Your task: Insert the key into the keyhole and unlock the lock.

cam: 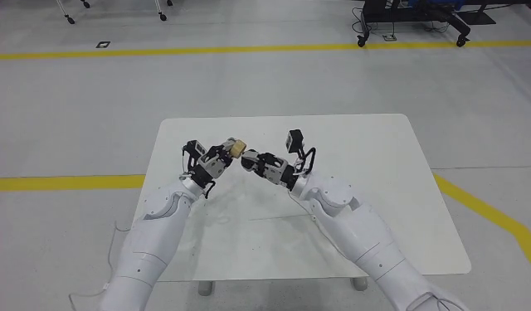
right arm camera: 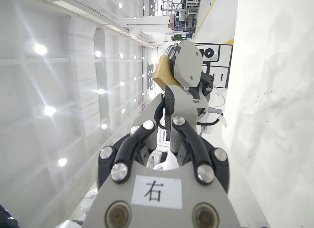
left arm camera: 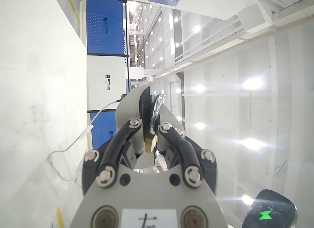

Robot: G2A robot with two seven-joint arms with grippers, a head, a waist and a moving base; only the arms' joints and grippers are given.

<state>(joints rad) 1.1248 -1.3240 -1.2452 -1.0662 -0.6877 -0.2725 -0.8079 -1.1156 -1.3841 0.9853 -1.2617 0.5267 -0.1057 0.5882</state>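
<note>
Above the white table (cam: 373, 145) my two grippers meet tip to tip. My left gripper (cam: 232, 150) is shut on a small brass padlock (cam: 237, 148). The left wrist view has the lock's brass body (left arm camera: 150, 144) and silver shackle (left arm camera: 157, 108) pinched between the left gripper's (left arm camera: 157, 101) grey fingers. In the right wrist view the padlock (right arm camera: 163, 72) juts out beside a left finger (right arm camera: 189, 64). My right gripper (right arm camera: 169, 89) is shut, its tips against the lock's bottom end; the key is hidden between its pads. From above, the right gripper (cam: 248, 162) sits just right of the lock.
The tabletop (cam: 274, 245) below the arms is bare, with faint smudges. A white cable (left arm camera: 71, 148) trails from the right arm over the table. Yellow floor lines (cam: 249, 50) and wheeled racks (cam: 415, 12) lie beyond the far edge.
</note>
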